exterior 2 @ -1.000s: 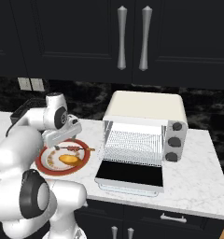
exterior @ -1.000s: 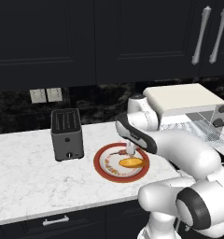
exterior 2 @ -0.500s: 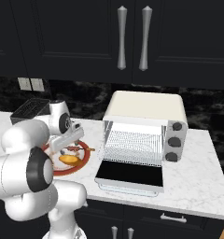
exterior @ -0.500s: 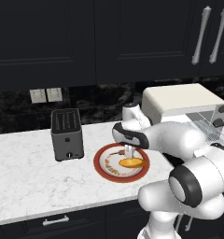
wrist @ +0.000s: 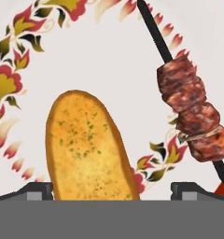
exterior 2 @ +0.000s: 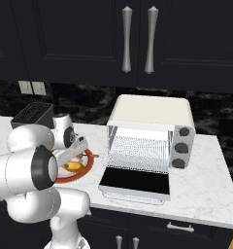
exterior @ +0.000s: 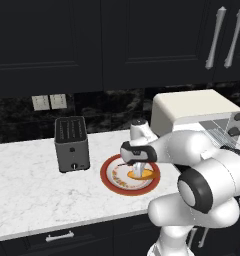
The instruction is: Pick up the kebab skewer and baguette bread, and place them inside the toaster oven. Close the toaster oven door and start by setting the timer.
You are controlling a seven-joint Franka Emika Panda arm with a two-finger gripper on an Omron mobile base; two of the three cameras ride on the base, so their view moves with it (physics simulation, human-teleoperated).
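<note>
The baguette bread [wrist: 88, 149], golden with green flecks, lies on a white plate with a red floral rim [wrist: 86, 56]. My gripper [wrist: 114, 191] is open just above it, with one fingertip [wrist: 37, 190] on each side of the loaf. The kebab skewer [wrist: 193, 116], a dark stick with reddish-brown meat chunks, lies beside the loaf on the same plate. From the left base camera, the gripper [exterior: 138, 169] points down over the orange baguette [exterior: 146, 174]. The cream toaster oven [exterior 2: 150, 131] stands to the right, its dark glass door [exterior 2: 133, 181] folded down flat and the wire rack [exterior 2: 138, 150] showing.
A dark grey slot toaster [exterior: 72, 144] stands left of the plate [exterior: 108, 172] on the white marble counter [exterior: 27, 185]. Grey knobs [exterior 2: 180, 147] sit on the oven's right side. Dark cabinets with silver handles hang above.
The hand has come down toward the plate and now hangs low over the baguette. The jaws have stayed wide apart.
</note>
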